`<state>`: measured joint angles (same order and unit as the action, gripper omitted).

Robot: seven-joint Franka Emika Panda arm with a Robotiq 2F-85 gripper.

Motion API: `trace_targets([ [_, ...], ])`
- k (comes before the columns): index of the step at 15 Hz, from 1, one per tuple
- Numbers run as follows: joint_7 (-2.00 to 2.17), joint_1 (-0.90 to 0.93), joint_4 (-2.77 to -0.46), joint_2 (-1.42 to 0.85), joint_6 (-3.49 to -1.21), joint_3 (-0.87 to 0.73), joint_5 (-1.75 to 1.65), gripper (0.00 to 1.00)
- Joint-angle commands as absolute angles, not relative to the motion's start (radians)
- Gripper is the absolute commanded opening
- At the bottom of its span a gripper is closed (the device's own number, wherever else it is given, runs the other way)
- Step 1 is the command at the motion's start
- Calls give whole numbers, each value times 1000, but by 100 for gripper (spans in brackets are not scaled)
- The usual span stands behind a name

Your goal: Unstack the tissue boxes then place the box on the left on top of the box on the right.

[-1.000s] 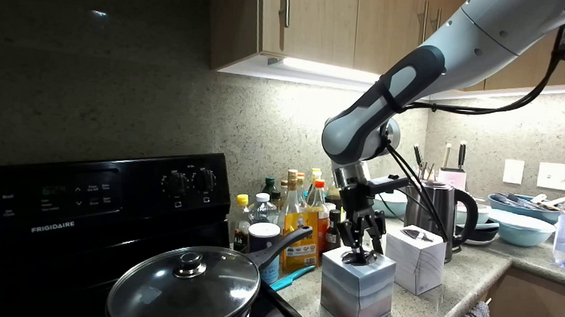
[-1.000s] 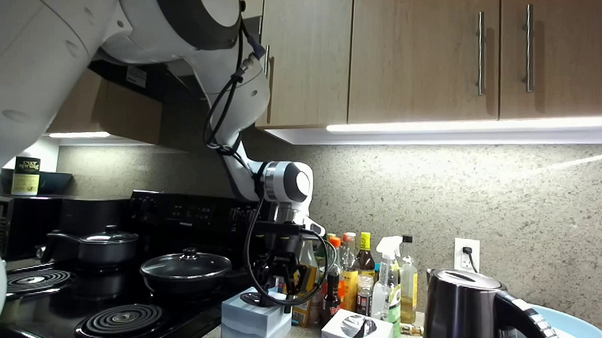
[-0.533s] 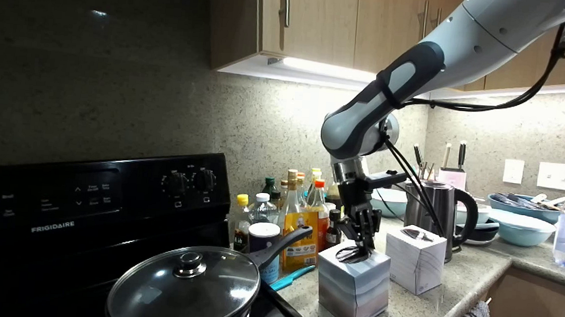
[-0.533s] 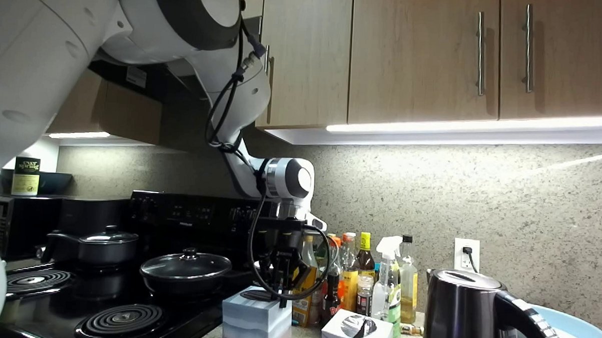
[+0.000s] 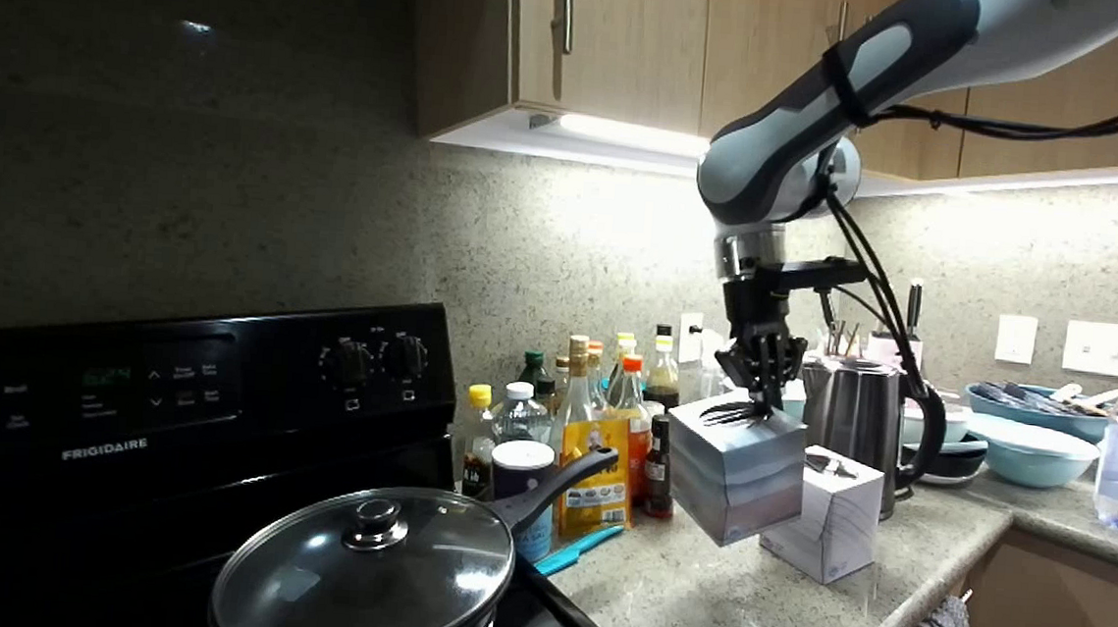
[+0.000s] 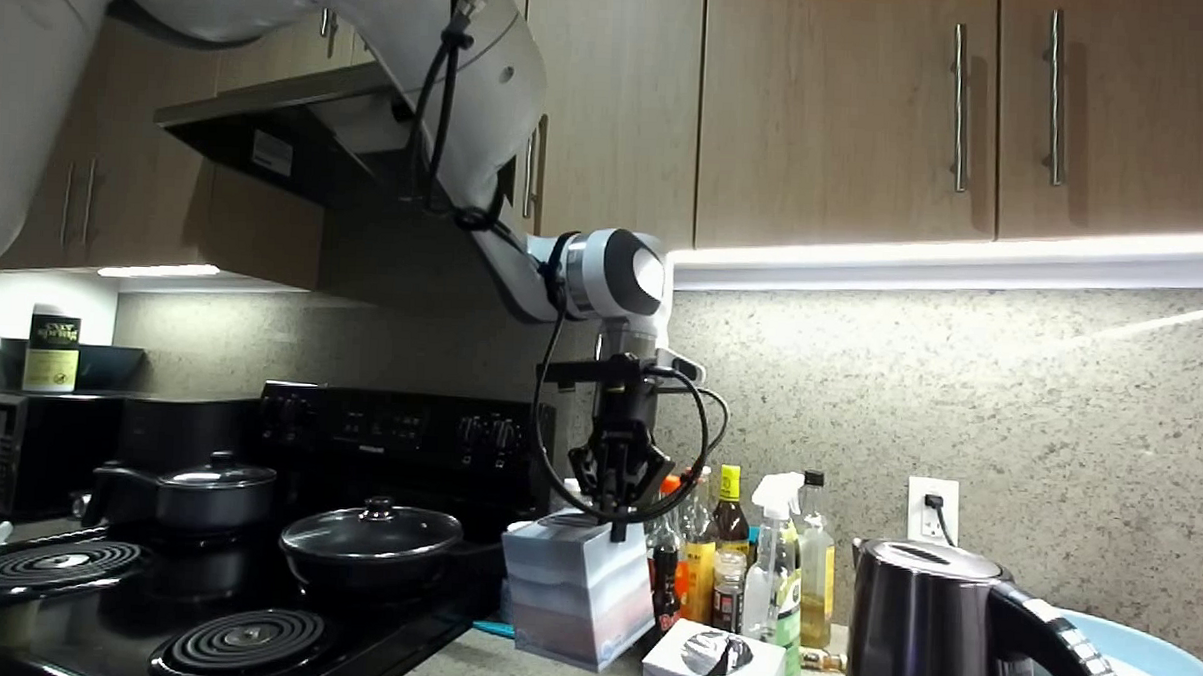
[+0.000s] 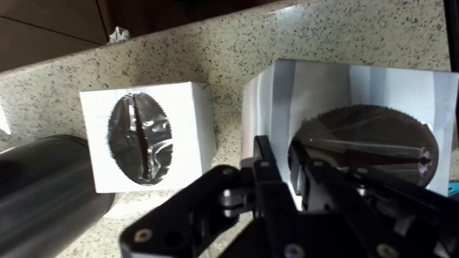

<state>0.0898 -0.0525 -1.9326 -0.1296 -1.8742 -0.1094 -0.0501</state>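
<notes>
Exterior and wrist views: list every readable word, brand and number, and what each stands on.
"FRIGIDAIRE": stove control panel.
"ever spring": container in an exterior view, slightly blurred.
Too small or blurred: green display digits, button labels, bottle labels, tub label, range hood sticker, small print on the blue-grey tissue box and white tissue box.
Wrist view: none.

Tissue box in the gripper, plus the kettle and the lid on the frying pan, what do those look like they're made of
Tissue box: probably thin card, smooth finish, from its crisp folded edges and flat printed sides.
Kettle: likely metal, perhaps stainless steel, from its shiny dark-grey sheen.
Lid: seems glass, glossy, from its bright reflections, though plastic can't be ruled out.
</notes>
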Motion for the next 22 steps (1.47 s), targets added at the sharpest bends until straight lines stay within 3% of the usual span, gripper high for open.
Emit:
trace_targets([
  [1, 108, -92, -2001, -2, -1851, -133, -82, 3],
  [8, 44, -169, -2019, 37, -1861, -195, -136, 4],
  [9, 73, -164, -1989, 15, -1851, -187, -142, 14],
  [12, 69, -171, -1996, 15, -1851, -194, -142, 14],
  [13, 69, -171, -1996, 15, -1851, -193, -142, 4],
  [22, 37, -178, -1915, -61, -1881, -201, -161, 4],
])
